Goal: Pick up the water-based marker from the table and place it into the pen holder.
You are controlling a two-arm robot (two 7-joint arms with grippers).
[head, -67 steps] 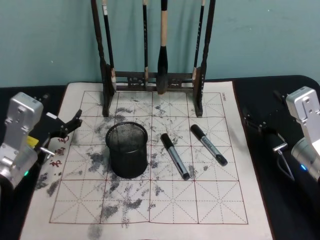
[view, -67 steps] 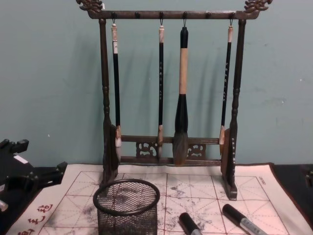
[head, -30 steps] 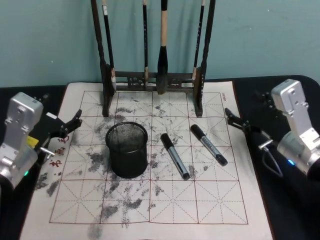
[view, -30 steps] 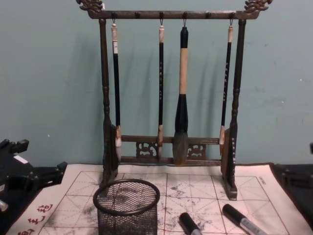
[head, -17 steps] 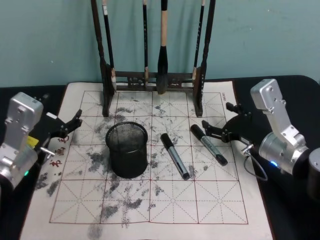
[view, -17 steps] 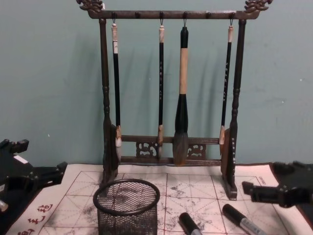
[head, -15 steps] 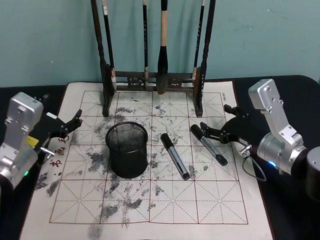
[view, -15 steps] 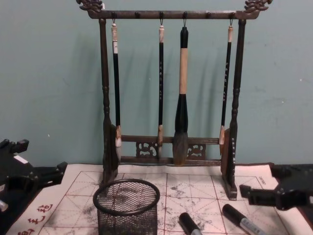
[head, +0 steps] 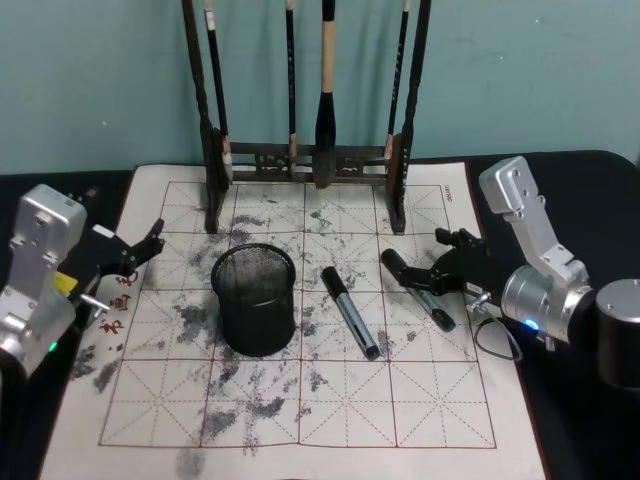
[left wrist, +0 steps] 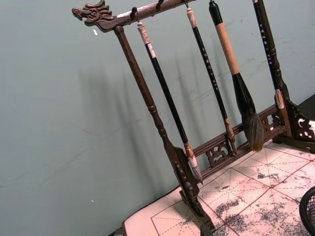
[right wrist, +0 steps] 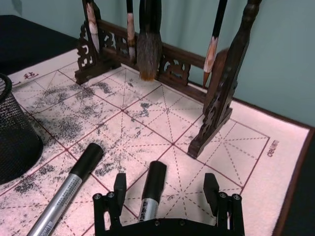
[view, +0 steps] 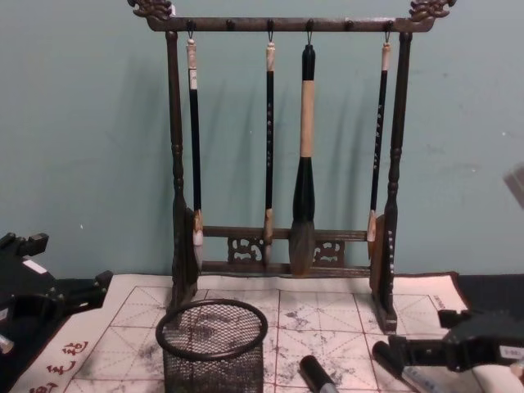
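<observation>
Zero steps complete: water-based marker (head: 393, 262) flat on bench (head: 350, 420), right of pen holder (head: 255, 300), second marker (head: 350, 312) between. My right fingers (right wrist: 165, 188) wide open, straddling its cap end, holding nothing. Left fingers (head: 140, 250) open, idle at mat's left edge. Grasp, lift, drop-in all left.

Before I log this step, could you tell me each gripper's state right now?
Left gripper: open, parked at the table's left edge.
Right gripper: open, astride the right marker, not gripping.
</observation>
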